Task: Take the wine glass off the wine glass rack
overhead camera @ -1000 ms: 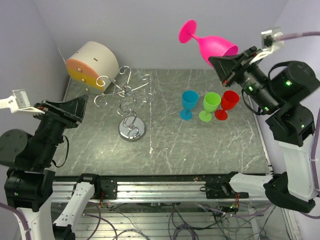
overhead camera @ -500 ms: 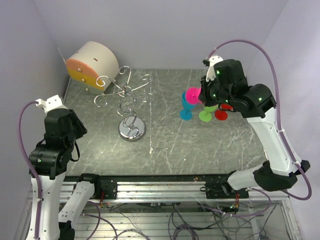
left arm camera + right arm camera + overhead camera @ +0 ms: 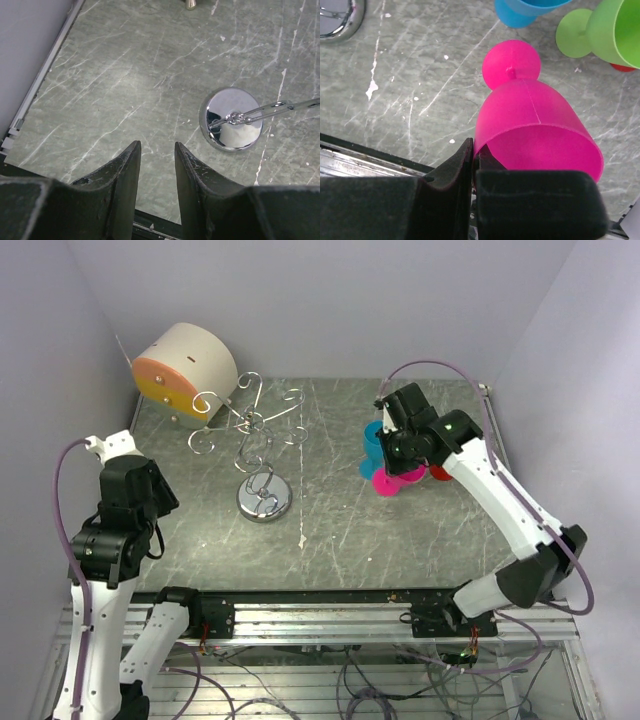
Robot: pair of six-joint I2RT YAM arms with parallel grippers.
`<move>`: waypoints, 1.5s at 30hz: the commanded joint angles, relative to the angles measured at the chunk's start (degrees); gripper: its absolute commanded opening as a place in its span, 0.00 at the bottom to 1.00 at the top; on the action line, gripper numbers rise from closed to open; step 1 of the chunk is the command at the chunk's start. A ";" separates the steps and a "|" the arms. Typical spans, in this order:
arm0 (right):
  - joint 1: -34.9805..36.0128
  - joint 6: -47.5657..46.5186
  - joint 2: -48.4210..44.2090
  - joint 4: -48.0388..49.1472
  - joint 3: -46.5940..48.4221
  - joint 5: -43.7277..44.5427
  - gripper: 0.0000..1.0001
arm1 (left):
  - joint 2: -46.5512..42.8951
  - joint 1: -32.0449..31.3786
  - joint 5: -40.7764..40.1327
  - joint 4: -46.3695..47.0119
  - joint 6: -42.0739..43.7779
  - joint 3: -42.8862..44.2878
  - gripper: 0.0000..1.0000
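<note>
The silver wire wine glass rack (image 3: 262,440) stands left of centre on its round shiny base (image 3: 264,500), with no glass on its hooks. Its base also shows in the left wrist view (image 3: 231,119). My right gripper (image 3: 400,452) is shut on the rim of a pink wine glass (image 3: 530,120), one finger inside the bowl and one outside. The glass is tilted and held above the table, right in front of the blue glass. My left gripper (image 3: 157,150) is open and empty over the table's near left, apart from the rack.
A blue glass (image 3: 372,443), a green glass (image 3: 610,30) and a red glass (image 3: 440,472) stand in a row just behind the pink one. A beige cylinder with an orange face (image 3: 185,370) sits at the back left. Walls close in at the back, left and right.
My right arm has swung down from high at the back right and brought the pink glass over the table by the coloured glasses. My left arm has turned downward.
</note>
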 commanded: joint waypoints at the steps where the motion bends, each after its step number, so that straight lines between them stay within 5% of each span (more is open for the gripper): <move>1: -4.16 -2.05 2.92 7.03 -2.41 -4.10 0.00 | -0.95 -0.29 2.25 5.18 1.52 -0.92 0.44; 19: -8.68 -4.85 14.63 5.21 1.83 -6.06 0.00 | 0.66 -0.28 2.52 6.41 2.17 -1.24 0.44; 28: -9.17 -5.39 16.60 5.65 1.87 -7.63 0.20 | 2.07 -0.29 1.48 6.37 2.13 -1.16 0.46; 45: -9.17 -2.83 11.20 0.77 12.67 -1.55 0.32 | -6.32 -0.29 -7.61 15.26 -4.62 -11.36 0.48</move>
